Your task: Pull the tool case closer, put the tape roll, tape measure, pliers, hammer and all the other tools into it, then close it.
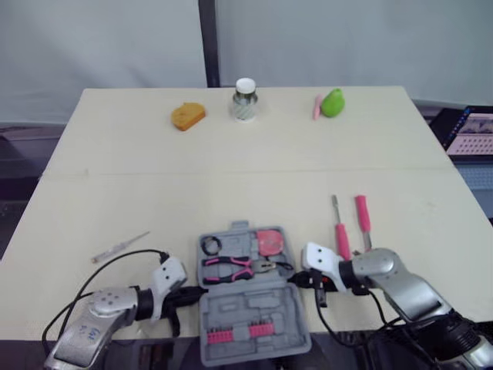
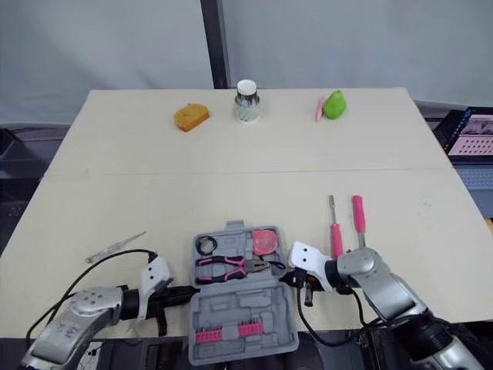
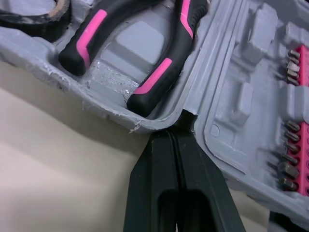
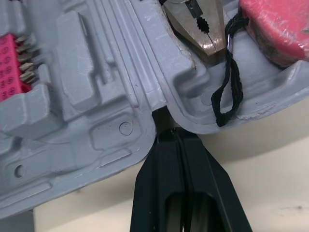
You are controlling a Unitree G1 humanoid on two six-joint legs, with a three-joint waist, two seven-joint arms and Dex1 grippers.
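Both pincers are squeezed shut with nothing held in them. The left pincer (image 3: 176, 133) and the right pincer (image 4: 169, 133) each poke a tip into the small gap at the hinge, one on each side of the tool case (image 1: 246, 304).

The case lies open at the near edge of the worktop (image 1: 231, 177). Its lid, with the pink bits (image 1: 231, 334), seems to hang past that edge. I think one more pull toward the robot could tip the case off. The tips only touch the case and do not grip it, so they could slip out too.

Further in, the tray holds the pliers (image 1: 227, 268), the black tape roll (image 1: 210, 246) and the red tape measure (image 1: 269, 241). The black cord (image 4: 227, 82) lies over the rim and could get pinched when the lid shuts.

Past the case, two pink-handled tools (image 1: 340, 231) lie to its right and a thin screwdriver (image 1: 119, 247) lies to its left. They are not in the case yet.
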